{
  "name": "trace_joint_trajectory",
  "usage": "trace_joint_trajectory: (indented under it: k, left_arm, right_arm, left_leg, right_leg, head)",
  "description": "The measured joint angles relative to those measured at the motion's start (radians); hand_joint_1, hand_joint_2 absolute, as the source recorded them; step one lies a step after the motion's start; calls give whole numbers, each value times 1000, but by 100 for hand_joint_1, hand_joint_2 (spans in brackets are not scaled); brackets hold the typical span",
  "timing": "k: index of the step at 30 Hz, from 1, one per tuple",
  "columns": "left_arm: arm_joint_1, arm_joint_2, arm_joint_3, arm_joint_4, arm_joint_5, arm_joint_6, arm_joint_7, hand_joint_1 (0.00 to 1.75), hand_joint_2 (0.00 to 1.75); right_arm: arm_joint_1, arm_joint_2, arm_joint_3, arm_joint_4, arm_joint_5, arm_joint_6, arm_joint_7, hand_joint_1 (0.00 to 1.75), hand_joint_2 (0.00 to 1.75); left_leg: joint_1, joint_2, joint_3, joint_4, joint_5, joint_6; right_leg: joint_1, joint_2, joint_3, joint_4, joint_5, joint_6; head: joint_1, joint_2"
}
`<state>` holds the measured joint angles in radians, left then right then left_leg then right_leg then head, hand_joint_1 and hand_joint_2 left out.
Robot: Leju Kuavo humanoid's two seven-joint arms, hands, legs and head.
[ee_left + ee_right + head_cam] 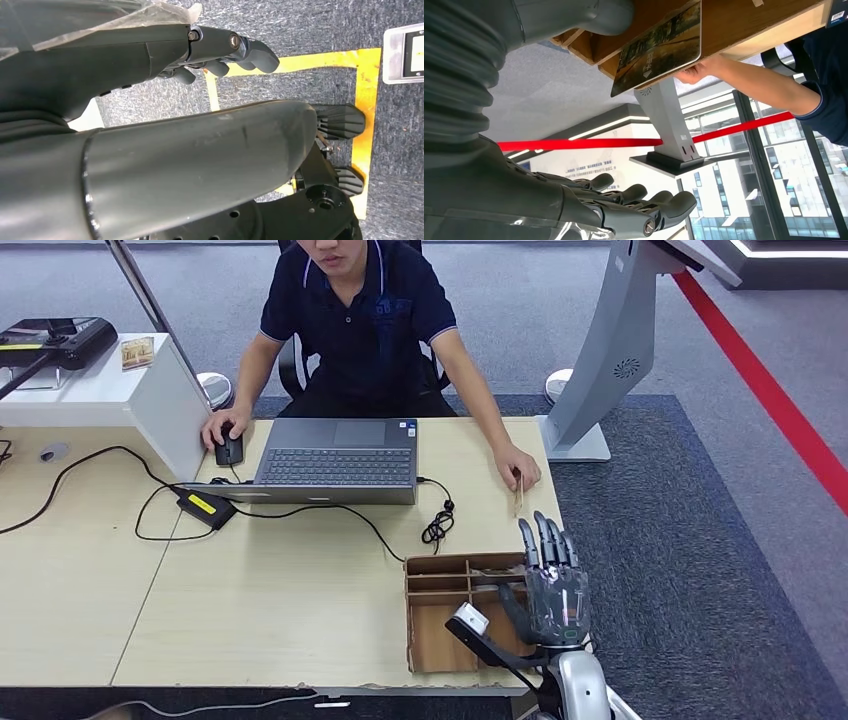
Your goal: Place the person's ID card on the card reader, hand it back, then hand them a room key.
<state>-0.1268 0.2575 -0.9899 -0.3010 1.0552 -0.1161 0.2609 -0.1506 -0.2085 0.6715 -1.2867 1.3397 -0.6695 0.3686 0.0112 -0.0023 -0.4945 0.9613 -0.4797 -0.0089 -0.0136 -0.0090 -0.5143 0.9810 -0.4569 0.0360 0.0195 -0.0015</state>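
A person sits behind the table and holds a card (518, 492) on edge at the table's right side, one hand (520, 466) on it. In the right wrist view another card (659, 46) shows a printed picture, standing in the tray. My right hand (550, 578) stands just short of the person's card with its fingers straight and nothing in it, above a wooden compartment tray (436, 645). My left hand (220, 50) hangs beside my body over the carpet and holds nothing. A black device (58, 340) and a small card (137, 352) lie on a white box at the far left.
An open laptop (336, 462) sits mid-table, with the person's other hand on a mouse (229, 448). A power brick (206, 506) and cables (436, 524) trail across the tabletop. A grey kiosk stand (610, 350) rises past the table's right corner, beside a red barrier belt (780, 410).
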Motion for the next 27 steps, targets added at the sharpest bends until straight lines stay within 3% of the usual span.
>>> trace_joint_trajectory:
  k: [27]
  left_arm:
    - [0, 0, 0, 0, -7, 0, 0, 0, 0]
  right_arm:
    - [0, -9, 8, -44, 27, 16, 8, 11, 175]
  left_leg:
    - [0, 0, -1, 0, 0, 0]
  right_leg:
    - [0, 0, -1, 0, 0, 0]
  head:
    - [0, 0]
